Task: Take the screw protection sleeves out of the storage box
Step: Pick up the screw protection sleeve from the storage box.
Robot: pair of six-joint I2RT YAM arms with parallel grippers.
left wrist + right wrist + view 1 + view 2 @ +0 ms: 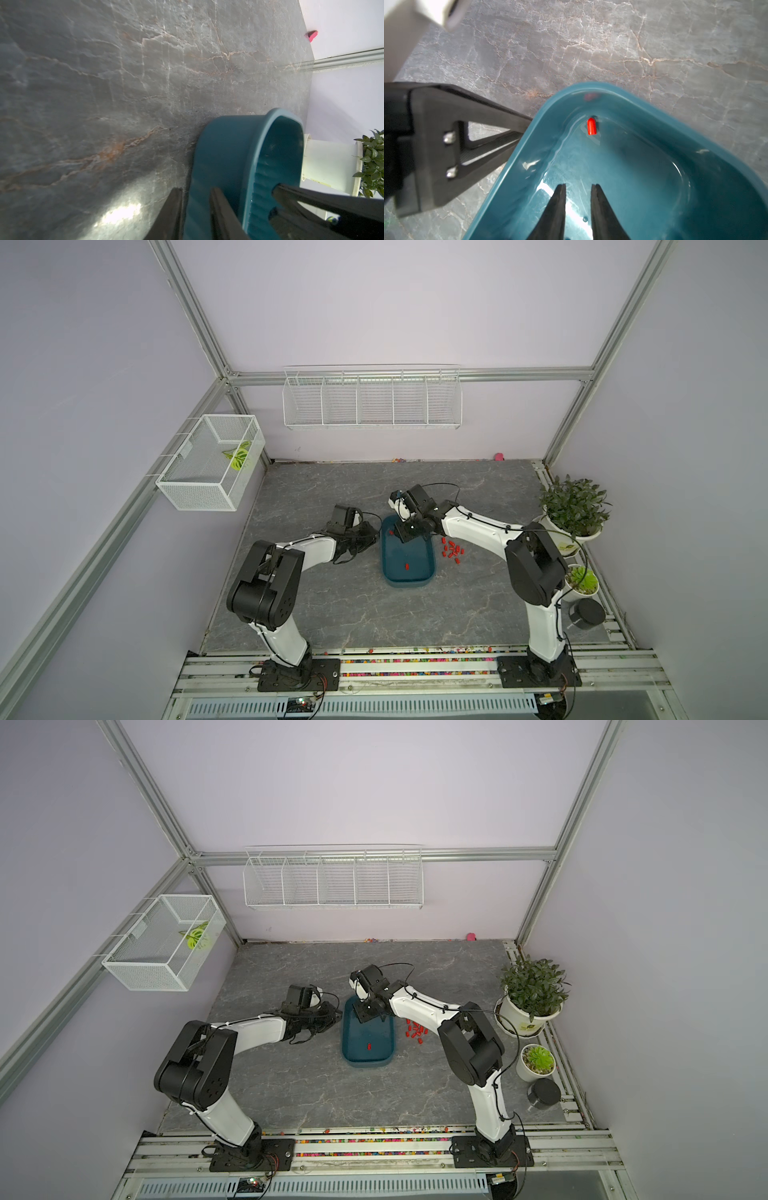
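Right gripper (578, 187), jaws slightly parted and empty, approaches a sleeve (591, 126) in the storage box (517, 149); left jaws sit just outside the rim. Next: straddle, close.

Grey marble table (332, 614) bears storage box (409, 578) and red sleeves (453, 551).

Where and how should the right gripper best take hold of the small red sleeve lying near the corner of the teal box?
Probably across the smooth sides of the small red cylindrical sleeve, from above. It lies flat near the teal plastic box's corner wall, so the partly open right gripper should straddle it.
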